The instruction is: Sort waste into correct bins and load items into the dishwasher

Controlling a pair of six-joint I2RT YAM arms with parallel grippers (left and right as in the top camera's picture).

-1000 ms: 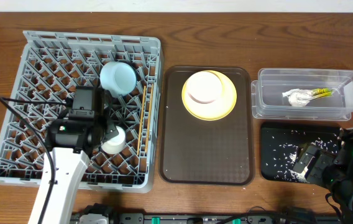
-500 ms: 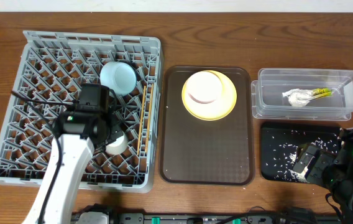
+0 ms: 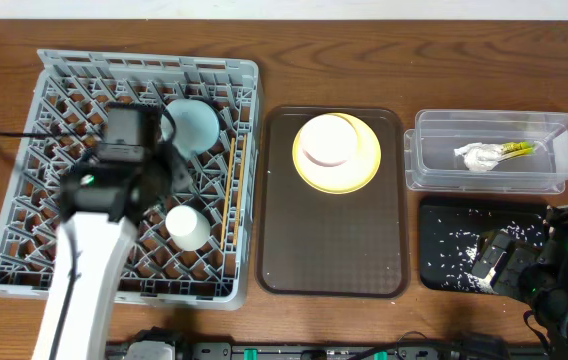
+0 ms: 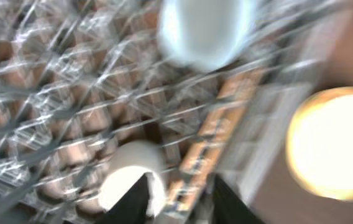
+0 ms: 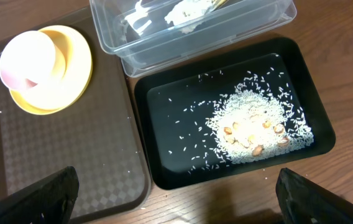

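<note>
Left wrist view: smeared by motion all over; the large square grey plastic dish rack reads only as streaked lattice.
White bowl with light-blue outside: cut by the top edge, outline soft.
Small cream bowl: lower part behind a dark finger of the left tool, which the bottom edge crops.
Two thin wooden chopsticks: one tan blur, not separable.
Round pale-yellow plate: glared out, clipped at right.
Right tool: only finger ends show, in the bottom corners.
Clear plastic rectangular tub: far side beyond the top edge.
Shallow black rectangular tray: lower right corner under the right arm.
</note>
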